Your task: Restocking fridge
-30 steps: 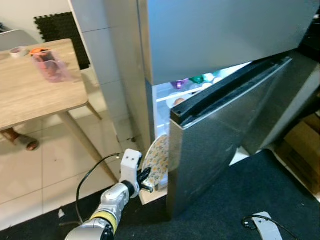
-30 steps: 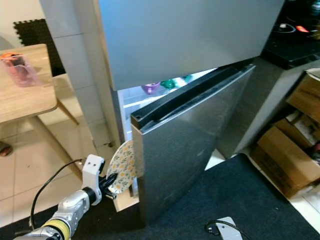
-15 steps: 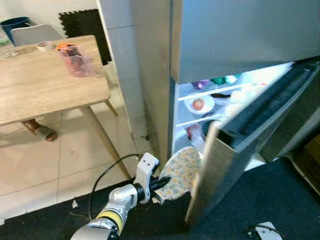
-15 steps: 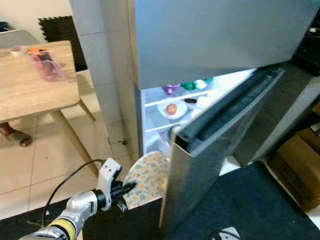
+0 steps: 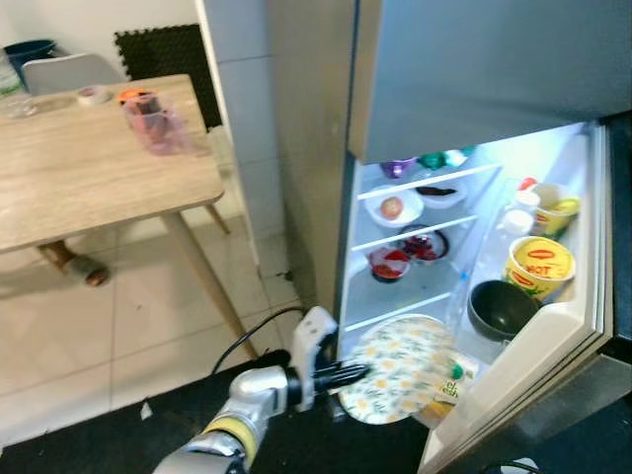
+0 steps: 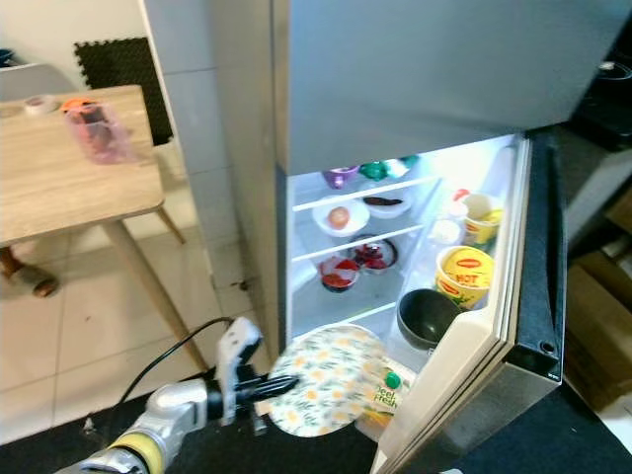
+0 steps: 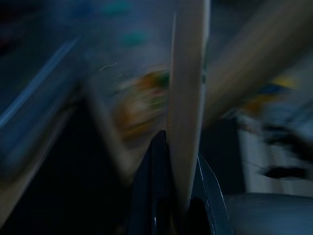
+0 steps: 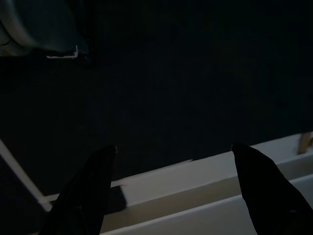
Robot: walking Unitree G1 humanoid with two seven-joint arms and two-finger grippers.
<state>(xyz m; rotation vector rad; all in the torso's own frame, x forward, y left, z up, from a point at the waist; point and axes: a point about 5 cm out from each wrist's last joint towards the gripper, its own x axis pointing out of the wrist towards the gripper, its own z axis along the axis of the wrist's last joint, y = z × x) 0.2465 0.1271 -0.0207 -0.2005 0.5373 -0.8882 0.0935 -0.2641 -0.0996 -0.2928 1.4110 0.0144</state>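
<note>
Now, head views: we hold the floral plate [image 5: 400, 367] by its near rim in our left gripper [image 5: 348, 375], fingers closed on it, plate tilted up and reaching ahead of the fingertips toward the open fridge [image 6: 395, 247].
Where the plate is: just ahead of the gripper, at the mouth of the bottom compartment, below the lit shelves with their small bowls [image 6: 339, 274].
Door side: beyond the plate's far edge, the door shelf [image 5: 538, 331] carries a dark bowl [image 5: 502, 308] and a yellow tub [image 5: 538, 267].
Step in hand: we judge we are pushing the fridge door open with the hand that holds the plate.
Next move: likely slide it level onto a free shelf, keeping off the green-capped package [image 6: 383, 397] touching its far edge.
Left wrist view: plate edge [image 7: 187, 98] between our fingers; everything else blurred.
Right wrist view: right gripper [image 8: 174, 188] spread wide, holding nothing; surroundings too dark to name.
Hidden: the lowest shelf, under the plate.
</note>
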